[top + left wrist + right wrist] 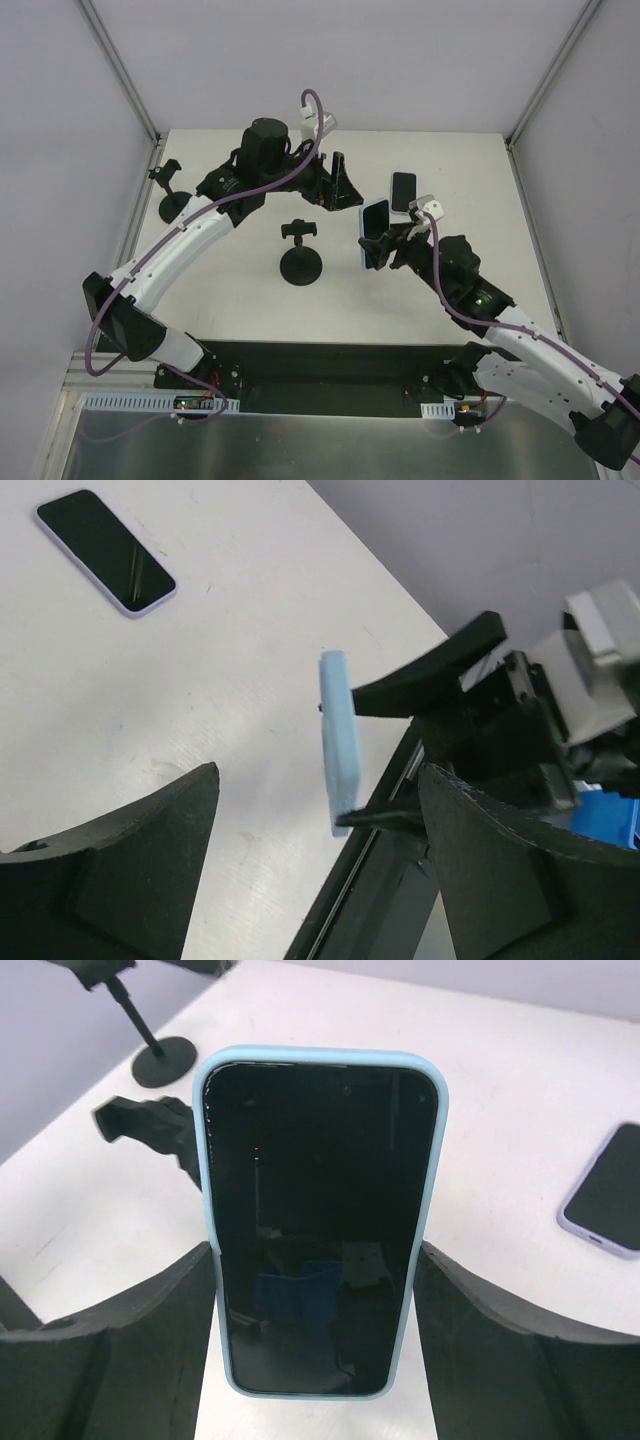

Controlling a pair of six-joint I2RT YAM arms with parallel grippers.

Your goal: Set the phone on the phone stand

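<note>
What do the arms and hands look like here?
The left arm and right arm have curved white links, black joints and a looping purple cable each. The left hand and right hand have broad, matte black, wedge-shaped fingers. A green light glows on the right arm.

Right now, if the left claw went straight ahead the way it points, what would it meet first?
The left claw would probably meet the blue-cased phone held in the right claw, though depth is unclear.
</note>
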